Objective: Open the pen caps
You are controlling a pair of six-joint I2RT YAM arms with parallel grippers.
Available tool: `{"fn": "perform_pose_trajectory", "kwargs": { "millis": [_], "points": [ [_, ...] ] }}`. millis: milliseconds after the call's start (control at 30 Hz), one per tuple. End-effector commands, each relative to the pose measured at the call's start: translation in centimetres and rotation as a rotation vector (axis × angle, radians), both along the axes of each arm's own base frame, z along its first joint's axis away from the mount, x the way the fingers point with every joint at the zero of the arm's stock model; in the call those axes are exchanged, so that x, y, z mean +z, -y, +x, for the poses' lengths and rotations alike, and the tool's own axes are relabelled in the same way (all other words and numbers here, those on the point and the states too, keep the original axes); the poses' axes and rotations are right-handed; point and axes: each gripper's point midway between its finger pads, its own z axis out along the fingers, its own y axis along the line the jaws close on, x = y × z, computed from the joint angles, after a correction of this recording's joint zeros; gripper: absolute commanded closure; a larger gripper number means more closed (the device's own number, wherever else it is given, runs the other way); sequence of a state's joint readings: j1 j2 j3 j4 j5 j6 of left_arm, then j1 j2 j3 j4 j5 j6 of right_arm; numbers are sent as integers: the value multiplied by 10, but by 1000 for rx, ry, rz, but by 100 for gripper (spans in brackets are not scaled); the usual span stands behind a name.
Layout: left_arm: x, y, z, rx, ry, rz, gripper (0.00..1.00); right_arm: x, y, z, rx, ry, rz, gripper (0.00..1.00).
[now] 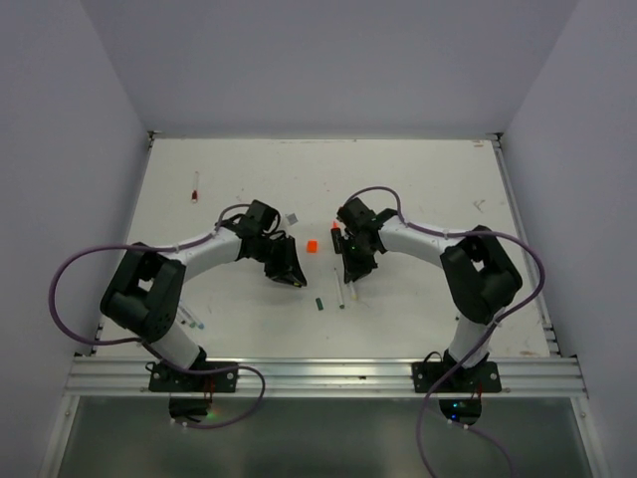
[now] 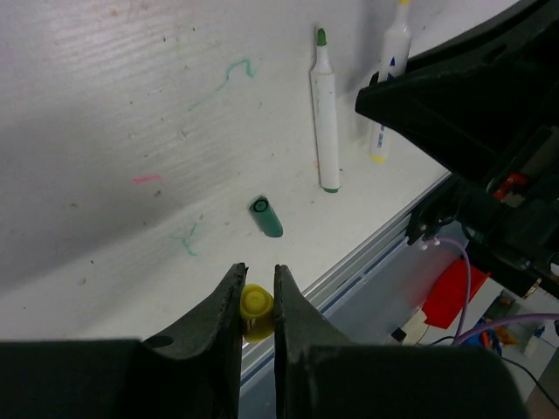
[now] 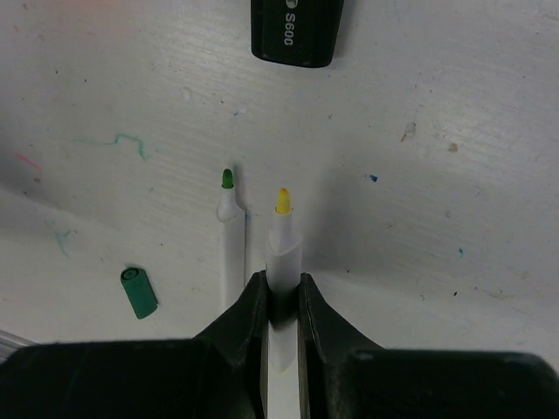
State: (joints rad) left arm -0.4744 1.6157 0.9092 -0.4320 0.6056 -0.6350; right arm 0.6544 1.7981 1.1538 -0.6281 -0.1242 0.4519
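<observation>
Yellow cap (image 2: 254, 304) sits pinched between my left gripper's (image 2: 258, 278) narrow fingers, apparently raised above the table (image 2: 105, 131), while my right gripper (image 3: 281, 284) clamps the bared yellow pen (image 3: 282, 234), one arm per half so they separate.

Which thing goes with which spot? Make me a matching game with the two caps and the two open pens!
Things:
1. yellow cap
2. green cap
3. yellow-tipped pen
4. green-tipped pen

Spots:
A. gripped by the right end effector
B. lying on the table right next to the gripped pen
C. pinched in the left end effector
D. lying alone on the table, hollow end showing

Pairs: 1-C, 2-D, 3-A, 4-B
</observation>
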Motion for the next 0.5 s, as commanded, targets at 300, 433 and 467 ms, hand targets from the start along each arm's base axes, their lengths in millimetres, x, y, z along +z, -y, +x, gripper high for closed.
{"fn": "perform_pose_trajectory", "kwargs": {
  "millis": [300, 433, 467],
  "points": [
    [-18, 13, -30, -43, -23, -76, 100, -4, -14, 5, -25, 17, 71, 88],
    [-24, 21, -33, -58, -43, -104, 100, -7, -10, 1, -34, 8, 63, 85],
    [-26, 22, -32, -51, -41, -111, 100, -7, -10, 2, -34, 12, 63, 85]
  ]
}}
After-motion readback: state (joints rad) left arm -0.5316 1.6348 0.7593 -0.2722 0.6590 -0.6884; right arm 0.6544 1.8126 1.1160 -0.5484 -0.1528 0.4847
